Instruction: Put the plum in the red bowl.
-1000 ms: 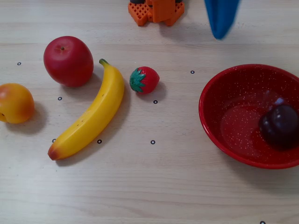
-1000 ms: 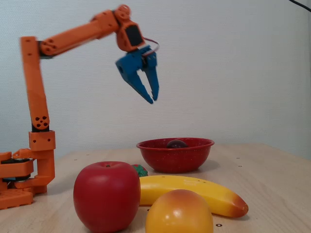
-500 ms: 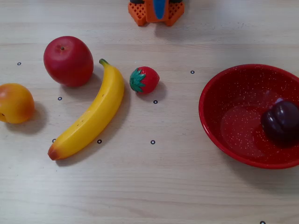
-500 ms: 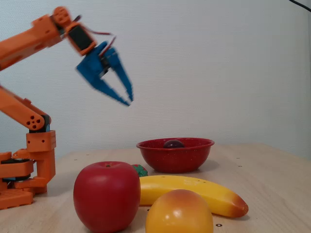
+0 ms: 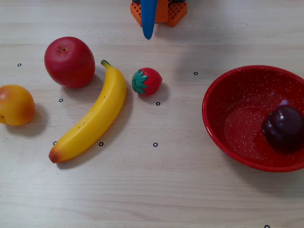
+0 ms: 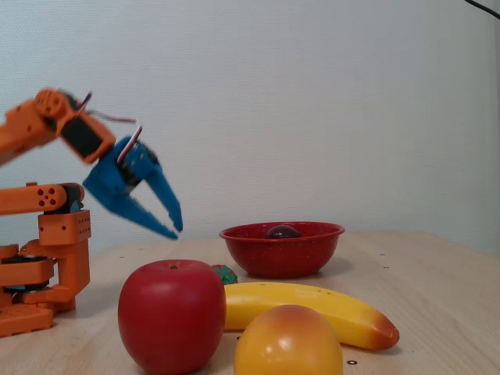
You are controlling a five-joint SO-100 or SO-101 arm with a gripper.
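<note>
Fixed view: the plum (image 5: 283, 128) sits inside the red bowl (image 5: 223, 90); the pincer (image 6: 173, 230) hangs empty, fingers narrowly parted.

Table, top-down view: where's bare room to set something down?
Free: the strip along the near edge below the banana and red bowl, and the gap between strawberry and bowl. Crowded: the left, where apple, banana and the orange fruit cluster.

This looks like a robotics test bench in a lab or hobby room. A pale wooden table (image 5: 156, 190) carries a grid of small printed ring markers (image 5: 155, 144), an orange 3D-printed arm base (image 6: 47, 266) stands at nine o'clock in a fixed view, and a plain white wall (image 6: 328, 101) closes the back.
</note>
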